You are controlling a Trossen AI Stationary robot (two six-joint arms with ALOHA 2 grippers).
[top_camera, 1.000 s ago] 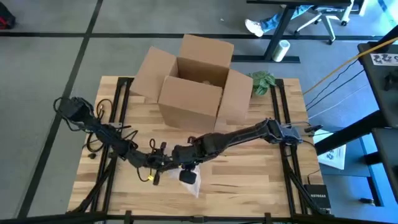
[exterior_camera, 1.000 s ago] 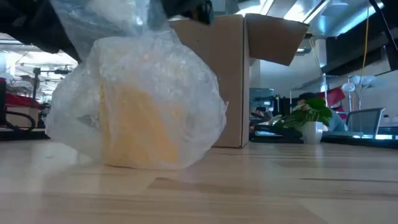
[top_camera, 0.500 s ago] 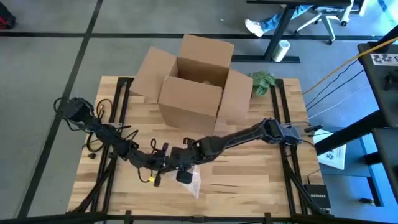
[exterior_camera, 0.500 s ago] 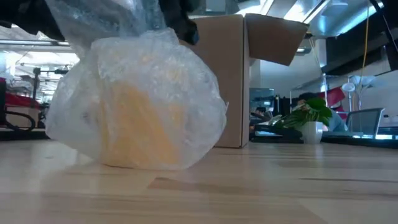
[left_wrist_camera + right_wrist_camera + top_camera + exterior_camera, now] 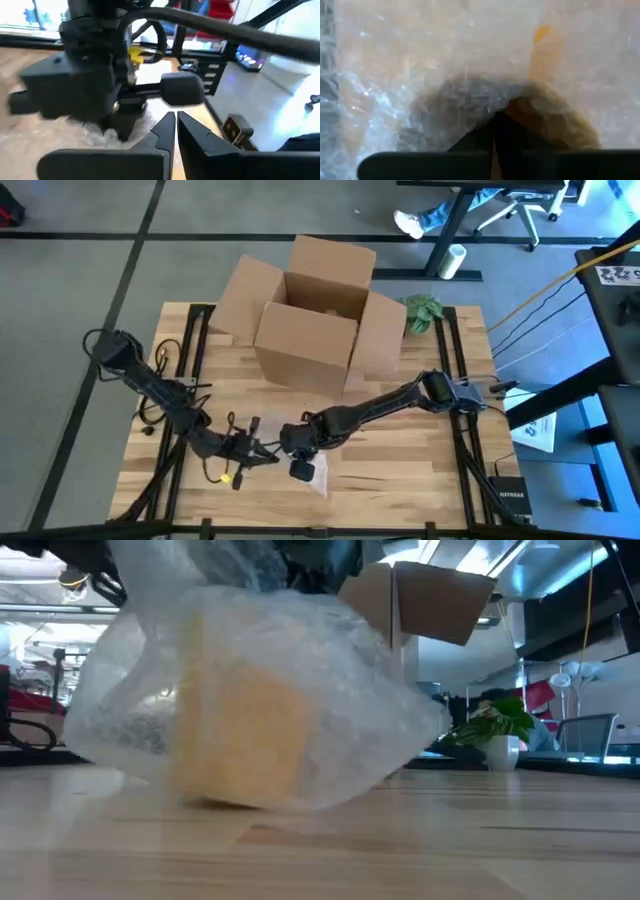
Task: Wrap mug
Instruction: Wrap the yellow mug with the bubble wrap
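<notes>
One cardboard box (image 5: 318, 305), one potted plant (image 5: 421, 310), one bubble-wrapped mug (image 5: 245, 705) (yellow), two arms.

Your high view is evenly lit from overhead and sharp, with only soft shadows under the arms on the table (image 5: 400, 470). Your low view is motion-blurred across the wrap (image 5: 250, 700); bright ceiling lights glare behind it, and the room beyond stays sharper. Your left wrist view is smeared by motion blur. Your right wrist view is pressed close and wholly out of focus.
</notes>
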